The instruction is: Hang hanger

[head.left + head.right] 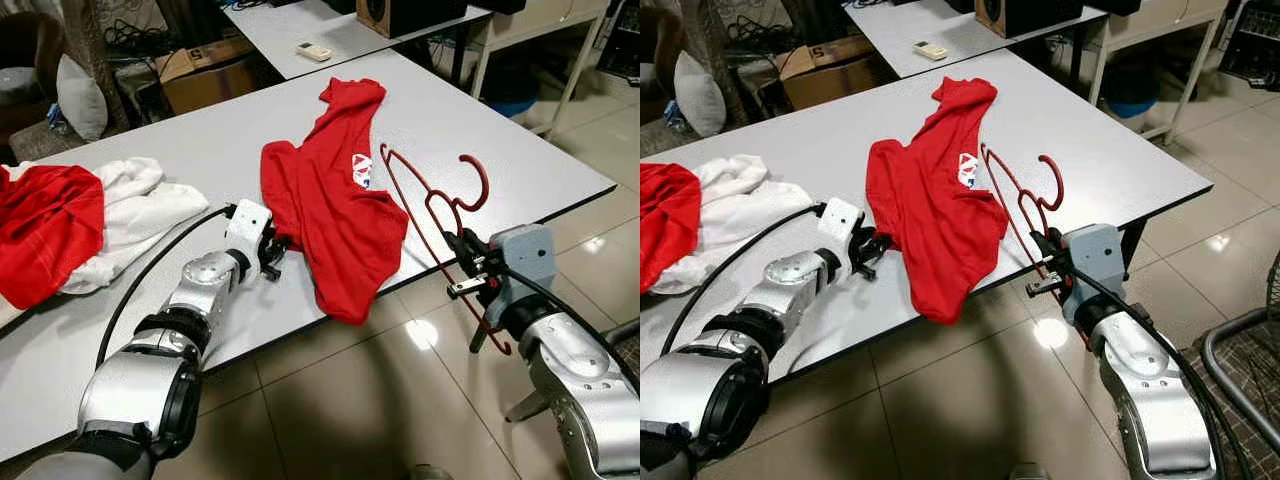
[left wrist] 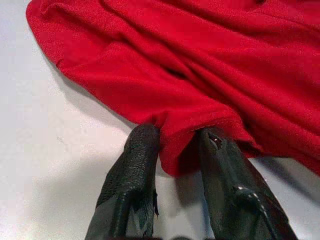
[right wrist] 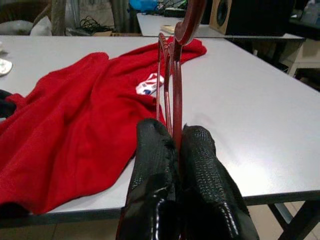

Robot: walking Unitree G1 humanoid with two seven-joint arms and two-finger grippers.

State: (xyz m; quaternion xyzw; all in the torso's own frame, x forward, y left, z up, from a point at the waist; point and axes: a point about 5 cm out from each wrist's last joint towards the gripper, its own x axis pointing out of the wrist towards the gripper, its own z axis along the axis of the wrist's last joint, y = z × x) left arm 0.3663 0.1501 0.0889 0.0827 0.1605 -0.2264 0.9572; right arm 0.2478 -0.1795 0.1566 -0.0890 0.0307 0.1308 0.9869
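My right gripper [image 1: 468,268] was clamped on the thin, stiff hanger [image 1: 440,215], likely light but prone to pivoting. My left gripper [image 2: 175,165] pinched the limp red shirt's [image 1: 335,215] edge on the tabletop [image 1: 470,130].

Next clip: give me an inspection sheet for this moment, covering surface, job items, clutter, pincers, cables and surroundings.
Surface: large white table, bare at its right end.
Job's things: dark red wire hanger, hook towards the table, lower end past the table's front edge; red jersey with a white badge lying rumpled, hem drooping over that edge.
Clutter: crumpled white cloth and a second red garment at the left end.
Grippers: left pincer closed on the jersey's edge; right pincer closed on the hanger.
Cables: black cable running along the left arm.
Surroundings: second white table carrying a white remote control; brown cardboard box; glossy tiled floor.
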